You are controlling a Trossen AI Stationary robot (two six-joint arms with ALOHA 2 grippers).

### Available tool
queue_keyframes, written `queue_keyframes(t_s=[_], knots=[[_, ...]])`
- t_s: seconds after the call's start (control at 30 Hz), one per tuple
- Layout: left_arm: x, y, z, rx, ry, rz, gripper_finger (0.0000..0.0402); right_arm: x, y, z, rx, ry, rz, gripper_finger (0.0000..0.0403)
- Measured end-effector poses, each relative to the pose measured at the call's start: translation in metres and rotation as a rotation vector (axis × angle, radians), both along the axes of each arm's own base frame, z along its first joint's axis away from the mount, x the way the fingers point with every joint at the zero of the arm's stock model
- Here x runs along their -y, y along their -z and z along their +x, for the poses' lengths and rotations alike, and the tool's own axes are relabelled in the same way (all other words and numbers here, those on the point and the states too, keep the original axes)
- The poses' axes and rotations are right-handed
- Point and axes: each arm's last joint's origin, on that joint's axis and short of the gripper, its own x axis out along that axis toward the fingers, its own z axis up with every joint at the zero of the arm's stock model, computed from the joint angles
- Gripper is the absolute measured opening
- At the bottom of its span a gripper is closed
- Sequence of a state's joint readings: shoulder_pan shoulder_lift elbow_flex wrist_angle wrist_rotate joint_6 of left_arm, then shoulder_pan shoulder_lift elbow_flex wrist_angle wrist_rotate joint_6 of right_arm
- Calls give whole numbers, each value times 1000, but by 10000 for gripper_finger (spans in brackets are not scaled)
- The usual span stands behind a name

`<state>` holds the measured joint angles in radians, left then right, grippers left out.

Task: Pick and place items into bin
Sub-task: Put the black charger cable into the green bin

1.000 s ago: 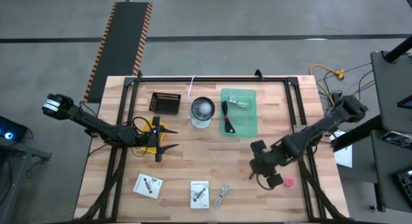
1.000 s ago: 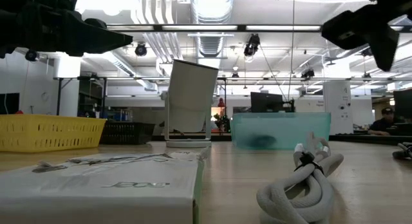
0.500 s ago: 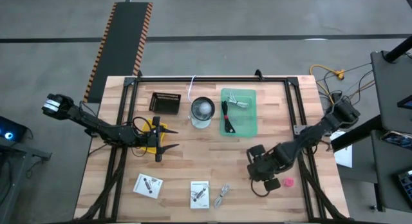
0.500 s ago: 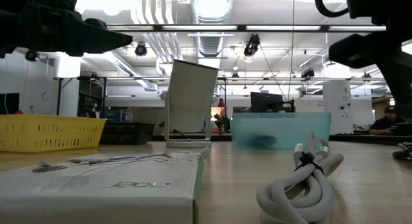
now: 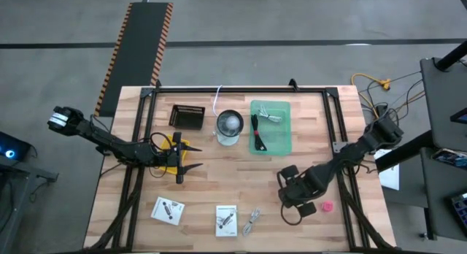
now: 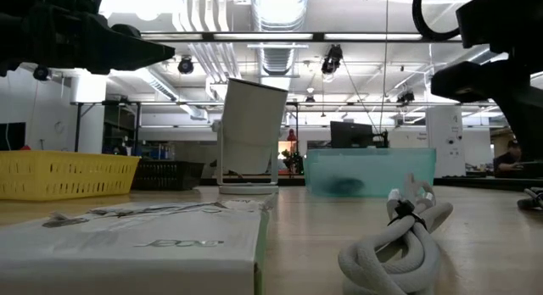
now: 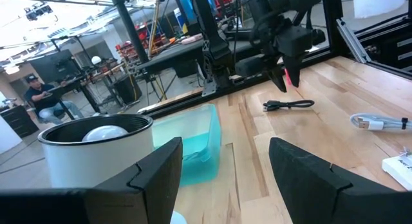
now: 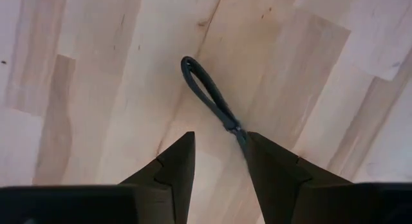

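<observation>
My right gripper (image 5: 290,201) hangs open just above a thin black cable (image 8: 207,91) that lies flat on the wood, near the table's right near corner. In the right wrist view its fingers (image 8: 219,145) stand on either side of the cable's end without touching it. A pink-red lump (image 5: 327,206) sits just to the right. The green bin (image 5: 271,127) at the far middle holds a black-and-red cable (image 5: 256,128) and a silver piece (image 5: 272,117). Two white cards (image 5: 168,210) (image 5: 226,220) and a grey coiled cable (image 5: 252,221) lie near the near edge. My left gripper (image 5: 194,158) waits open at the left.
A white cup (image 5: 229,128) and a black basket (image 5: 187,117) stand left of the bin. A yellow basket (image 5: 171,152) sits under my left arm. Bare wood spreads across the table's middle (image 5: 233,174). Dark frame rails (image 5: 340,148) run along both sides.
My right gripper has moved down and a little toward the table's left, closing in over the black cable. The cable and the other things have stayed where they were.
</observation>
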<state>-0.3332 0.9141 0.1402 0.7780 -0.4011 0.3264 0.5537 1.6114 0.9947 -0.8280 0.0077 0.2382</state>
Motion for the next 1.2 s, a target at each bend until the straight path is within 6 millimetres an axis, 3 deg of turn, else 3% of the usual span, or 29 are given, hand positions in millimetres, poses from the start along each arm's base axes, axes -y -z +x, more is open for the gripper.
queue_keyframes(t_s=[0.2,0.57,0.9,1.2], knots=[[0,0,0,0,0,0,216,2,4,3,42,3,-88,113],[0,0,0,0,0,0,216,-2,2,9,105,61,-36,98],[0,0,0,0,0,0,216,-3,2,12,135,106,-11,150],[0,0,0,0,0,0,216,4,20,0,72,82,-52,180]])
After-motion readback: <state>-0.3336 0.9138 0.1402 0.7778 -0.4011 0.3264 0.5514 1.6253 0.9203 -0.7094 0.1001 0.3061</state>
